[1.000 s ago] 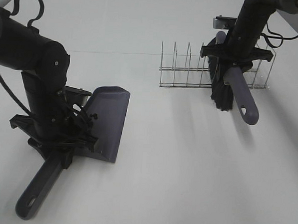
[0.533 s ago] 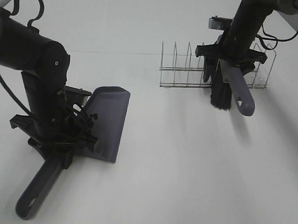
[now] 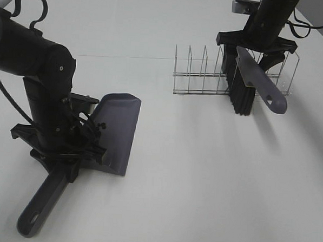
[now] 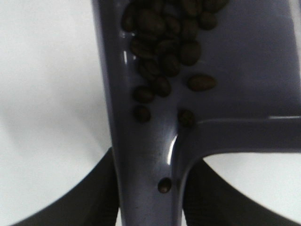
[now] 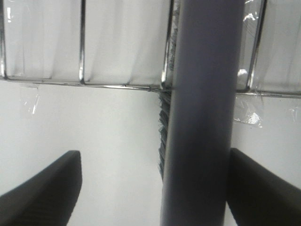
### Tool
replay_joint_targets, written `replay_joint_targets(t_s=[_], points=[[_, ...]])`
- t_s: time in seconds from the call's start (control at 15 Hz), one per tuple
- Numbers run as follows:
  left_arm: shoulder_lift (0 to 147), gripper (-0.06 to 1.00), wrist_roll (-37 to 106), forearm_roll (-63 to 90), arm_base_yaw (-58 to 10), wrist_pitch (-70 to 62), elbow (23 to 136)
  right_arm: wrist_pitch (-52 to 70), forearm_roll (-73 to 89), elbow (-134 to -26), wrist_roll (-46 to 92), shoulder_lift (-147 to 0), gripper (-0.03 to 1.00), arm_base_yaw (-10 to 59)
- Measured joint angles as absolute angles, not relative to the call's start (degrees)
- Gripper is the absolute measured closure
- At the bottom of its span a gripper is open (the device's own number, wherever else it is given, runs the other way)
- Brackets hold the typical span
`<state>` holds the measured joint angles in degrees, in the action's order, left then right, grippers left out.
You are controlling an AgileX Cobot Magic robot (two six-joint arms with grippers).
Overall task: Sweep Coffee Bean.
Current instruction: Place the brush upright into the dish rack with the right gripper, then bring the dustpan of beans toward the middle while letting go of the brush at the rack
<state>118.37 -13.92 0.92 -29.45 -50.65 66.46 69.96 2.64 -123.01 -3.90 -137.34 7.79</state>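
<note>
Overall: by my judgement the sweeping is done and the step in hand is parking the brush.
Task item: the tiny dark brown oval coffee beans (image 4: 162, 47) lie inside the grey plastic dustpan (image 3: 117, 129), heaped in its tray against one side wall, with one bean down in the handle channel.
Dustpan position: left of centre in the overhead view, its lip on the white table (image 3: 201, 183) and its handle pointing to the lower left corner. It is kept low and near level, probably so that the beans do not roll out.
Left gripper (image 3: 73, 149): clamped tight on the dustpan at the root of its handle, a dark finger on either side.
Brush: the grey-handled, black-bristled hand brush (image 3: 258, 77) stands bristles down in the thin chrome wire rack (image 3: 202, 74) at the upper right, its handle slanting out towards the right edge. The rack appears to carry it.
Right gripper (image 3: 256, 44): above the rack, jaws spread wide about the brush handle and not gripping it, with a clear gap on at least one side.
Count, tools: one dustpan, one brush, one rack, two arms.
Count, beans: roughly twenty show. The heap runs out of the wrist view, so the total cannot be told.
Count, rack dividers: several. The arm hides some.
</note>
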Motion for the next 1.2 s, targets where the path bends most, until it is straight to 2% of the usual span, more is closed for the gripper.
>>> replay_joint_targets(t_s=[0.13, 0.4, 0.67, 0.87, 1.2], points=[[118.4, 0.61, -13.9, 1.0, -29.5, -50.6, 66.5, 69.8, 3.2, -121.6, -3.9, -135.7, 0.25, 7.8], [118.4, 0.61, -13.9, 1.2, -29.5, -50.2, 66.5, 69.8, 3.7, -112.2, -3.9, -128.1, 0.25, 7.8], [118.6, 0.61, -14.1, 1.7, -29.5, -48.1, 67.4, 69.8, 8.0, -97.1, -3.4, -115.7, 0.25, 7.8], [120.3, 0.61, -14.2, 1.7, -29.5, -46.4, 72.0, 69.9, 9.5, -81.5, -0.8, -103.6, 0.25, 7.8], [122.4, 0.61, -14.2, 1.5, -29.5, -46.0, 74.7, 70.0, 8.5, -68.8, -0.4, -92.9, 0.25, 7.8]])
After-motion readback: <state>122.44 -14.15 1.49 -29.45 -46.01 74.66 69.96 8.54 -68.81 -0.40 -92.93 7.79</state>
